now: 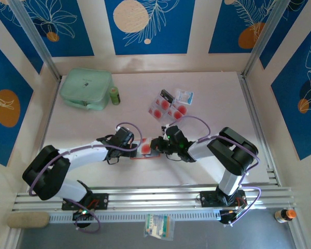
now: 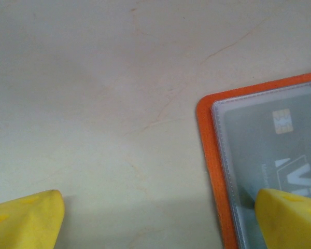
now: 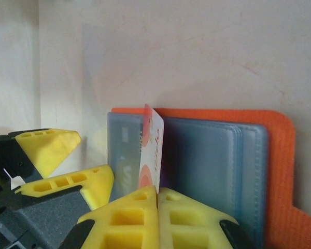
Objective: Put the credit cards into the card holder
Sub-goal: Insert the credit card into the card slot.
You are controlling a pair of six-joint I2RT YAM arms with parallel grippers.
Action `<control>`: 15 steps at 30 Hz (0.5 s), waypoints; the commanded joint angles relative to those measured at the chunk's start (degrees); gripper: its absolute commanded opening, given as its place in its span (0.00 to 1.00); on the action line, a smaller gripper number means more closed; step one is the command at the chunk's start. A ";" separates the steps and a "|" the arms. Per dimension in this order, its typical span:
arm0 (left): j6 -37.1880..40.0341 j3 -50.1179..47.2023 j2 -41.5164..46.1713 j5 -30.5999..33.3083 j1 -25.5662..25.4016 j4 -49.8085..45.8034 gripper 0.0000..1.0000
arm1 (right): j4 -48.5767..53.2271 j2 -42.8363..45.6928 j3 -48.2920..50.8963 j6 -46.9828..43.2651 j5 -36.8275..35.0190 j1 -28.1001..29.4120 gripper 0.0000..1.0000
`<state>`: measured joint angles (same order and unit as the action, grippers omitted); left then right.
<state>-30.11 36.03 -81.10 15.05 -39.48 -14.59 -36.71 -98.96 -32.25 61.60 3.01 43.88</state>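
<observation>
The orange card holder lies open on the table between my two grippers, its clear sleeves facing up. My right gripper is shut on a credit card, holding it on edge over the sleeves near the holder's fold. My left gripper is open, and one yellow fingertip rests on the holder's left half. A card with a chip sits inside that sleeve. More credit cards lie further back on the table.
A mint-green zip pouch and a small green bottle stand at the back left. A blue-white packet lies beside the loose cards. Aluminium rails run along the near edge and the right side.
</observation>
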 commanded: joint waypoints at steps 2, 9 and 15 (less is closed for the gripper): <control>-0.75 -0.59 0.68 0.51 0.45 -1.22 0.94 | 1.18 -0.44 0.96 0.10 0.90 0.68 0.00; -0.90 -0.61 0.51 0.41 0.46 -0.83 0.94 | 2.59 -0.28 0.90 0.32 0.95 1.12 0.00; -0.79 -0.41 0.32 0.40 0.47 -0.86 0.94 | 5.22 -0.60 -0.17 0.45 1.06 1.47 0.00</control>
<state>-30.13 36.03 -81.10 15.05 -39.48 -14.59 -36.03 -98.96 -32.14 62.00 3.31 44.69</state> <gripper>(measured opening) 0.943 0.044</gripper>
